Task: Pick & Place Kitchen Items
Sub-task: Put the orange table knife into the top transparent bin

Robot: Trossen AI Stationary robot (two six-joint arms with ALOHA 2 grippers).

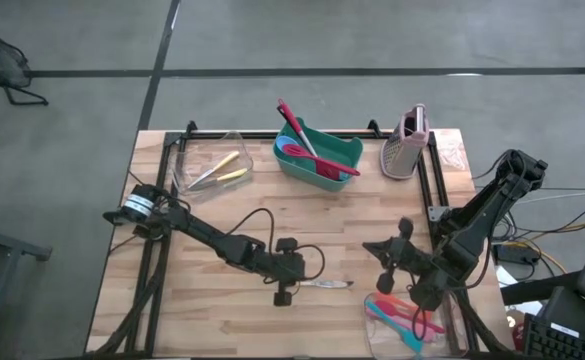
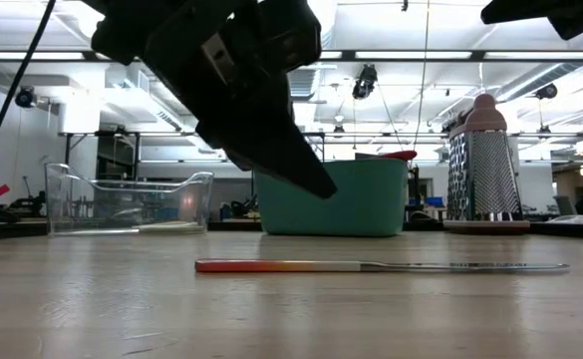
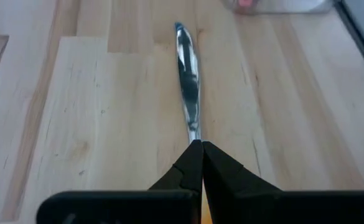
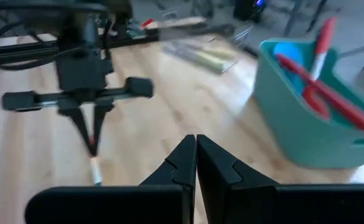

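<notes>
Knife: the knife (image 2: pixel 371 266) lies flat mid-worktop (image 1: pixel 222 220), red-to-yellow handle, thin metal blade; probably light, stiff and slippery, best taken by the handle.
Left gripper: the left gripper (image 3: pixel 201 144) is closed over the knife's handle end; whether it truly grips it I cannot tell.
Right gripper: the right gripper (image 4: pixel 195 139) is closed, empty, near the right edge.
Teal bin: the teal bin (image 1: pixel 322 158) holds red and pink utensils (image 1: pixel 307 148).
Clear tub: the clear tub (image 1: pixel 207 165) holds yellow-handled cutlery (image 1: pixel 222 172).

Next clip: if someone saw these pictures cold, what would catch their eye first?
Probably the left gripper, shut above the handle end of a metal knife with a yellow-orange handle lying flat mid-table. Next, the teal bin at the back edge, with red and pink utensils sticking out. The right gripper is moving, shut, near the table's right side.
</notes>
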